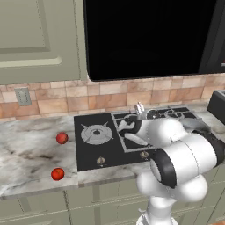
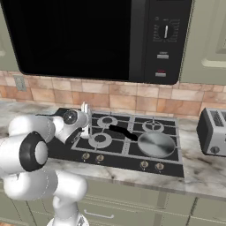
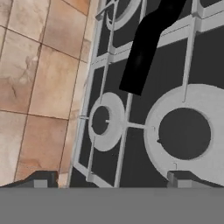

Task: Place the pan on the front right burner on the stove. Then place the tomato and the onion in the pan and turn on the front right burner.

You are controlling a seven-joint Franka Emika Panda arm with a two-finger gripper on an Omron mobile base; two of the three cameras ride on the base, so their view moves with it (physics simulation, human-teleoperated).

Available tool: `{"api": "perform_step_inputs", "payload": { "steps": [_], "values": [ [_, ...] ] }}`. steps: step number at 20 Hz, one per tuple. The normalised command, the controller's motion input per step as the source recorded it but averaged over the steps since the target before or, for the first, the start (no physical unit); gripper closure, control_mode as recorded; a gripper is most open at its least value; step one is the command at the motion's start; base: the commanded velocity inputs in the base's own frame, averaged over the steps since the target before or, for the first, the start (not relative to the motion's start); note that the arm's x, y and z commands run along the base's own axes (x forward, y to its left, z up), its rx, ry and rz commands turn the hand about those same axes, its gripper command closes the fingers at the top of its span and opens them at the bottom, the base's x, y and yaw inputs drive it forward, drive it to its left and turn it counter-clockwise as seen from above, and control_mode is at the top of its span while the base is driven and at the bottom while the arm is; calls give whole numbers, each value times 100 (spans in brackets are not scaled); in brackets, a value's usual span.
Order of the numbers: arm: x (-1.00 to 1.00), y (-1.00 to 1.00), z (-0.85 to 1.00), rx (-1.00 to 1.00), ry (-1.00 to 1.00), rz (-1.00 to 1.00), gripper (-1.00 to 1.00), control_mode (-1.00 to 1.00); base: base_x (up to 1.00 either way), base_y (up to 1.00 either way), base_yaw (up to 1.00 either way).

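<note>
The gripper (image 1: 139, 108) hovers above the stove (image 1: 94, 151), two red balls on the counter left of it. From the right, the pan (image 2: 156, 144) sits on the stove's front right burner. The hand view shows fingers (image 3: 183, 179) spread wide, empty, over the stove's grates.

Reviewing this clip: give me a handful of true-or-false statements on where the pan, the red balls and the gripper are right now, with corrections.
1. The pan sits on the stove, at its front right. True.
2. The gripper is closed on the pan's handle. False: it is open and holds nothing, above the stove's left part.
3. Two red balls lie on the counter left of the stove. True.
4. One red ball is already in the pan. False: the pan is empty.
5. A toaster stands on the counter right of the stove. True.
</note>
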Motion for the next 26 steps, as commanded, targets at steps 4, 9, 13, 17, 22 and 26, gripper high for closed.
{"api": "perform_step_inputs", "payload": {
  "steps": [4, 9, 13, 17, 22, 26],
  "values": [
    [0, 64, 54, -13, 24, 0, -100, -100, 0, 0, 0],
    [0, 55, 62, -5, 24, 1, -100, -100, 0, 0, 0],
    [0, 45, 65, 0, 26, 6, -100, -100, 0, 0, 0],
    [0, 46, 42, 0, 28, 8, -100, -100, 0, 0, 0],
    [0, 41, -1, -1, 23, 7, -100, -100, 0, 0, 0],
    [-4, 32, -32, -4, 17, 10, -100, -100, 0, 0, 0]
  ]
}}
